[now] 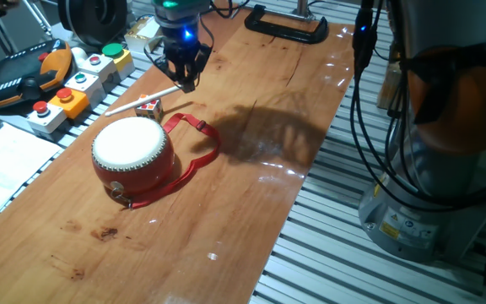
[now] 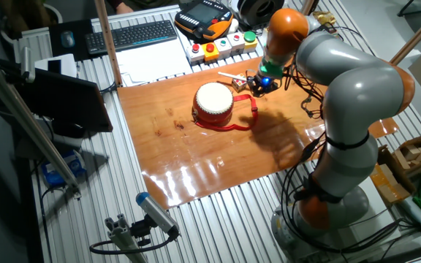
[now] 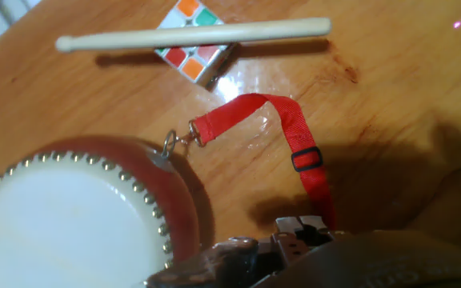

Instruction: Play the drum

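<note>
Drum (image 1: 133,153) upright on bench (image 1: 251,194), skin facing up, red strap (image 1: 194,152) trailing toward tool (image 1: 182,80), whose grip is shut, drumstick (image 1: 142,101) lying flat beside

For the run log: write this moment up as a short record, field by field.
drum: red drum, skin up, upright on the wooden table
strap: red strap looped loose on the wood beside the drum
drumstick: pale drumstick lying flat, resting across the small multicoloured cube
gripper: gripper raised above the table, beyond the cube, holding nothing; jaws shut
contact: none with drum or stick
task state: stick not yet picked up
</note>
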Robot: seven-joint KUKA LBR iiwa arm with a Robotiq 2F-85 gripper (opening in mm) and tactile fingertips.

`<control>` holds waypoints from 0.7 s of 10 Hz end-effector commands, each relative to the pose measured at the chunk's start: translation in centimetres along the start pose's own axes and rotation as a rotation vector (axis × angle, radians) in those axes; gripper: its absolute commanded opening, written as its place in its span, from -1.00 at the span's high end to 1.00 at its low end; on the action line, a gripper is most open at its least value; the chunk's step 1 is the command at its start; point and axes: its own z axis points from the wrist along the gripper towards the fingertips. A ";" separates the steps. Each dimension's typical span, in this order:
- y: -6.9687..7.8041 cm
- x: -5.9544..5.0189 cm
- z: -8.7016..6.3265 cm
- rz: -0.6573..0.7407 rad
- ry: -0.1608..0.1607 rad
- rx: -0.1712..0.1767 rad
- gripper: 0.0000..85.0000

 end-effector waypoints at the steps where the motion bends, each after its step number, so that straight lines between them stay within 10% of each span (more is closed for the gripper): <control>1: 0.0 -0.1 0.2 0.186 -0.017 -0.009 0.98; 7: 0.1 -1.1 1.5 0.313 -0.026 -0.016 0.98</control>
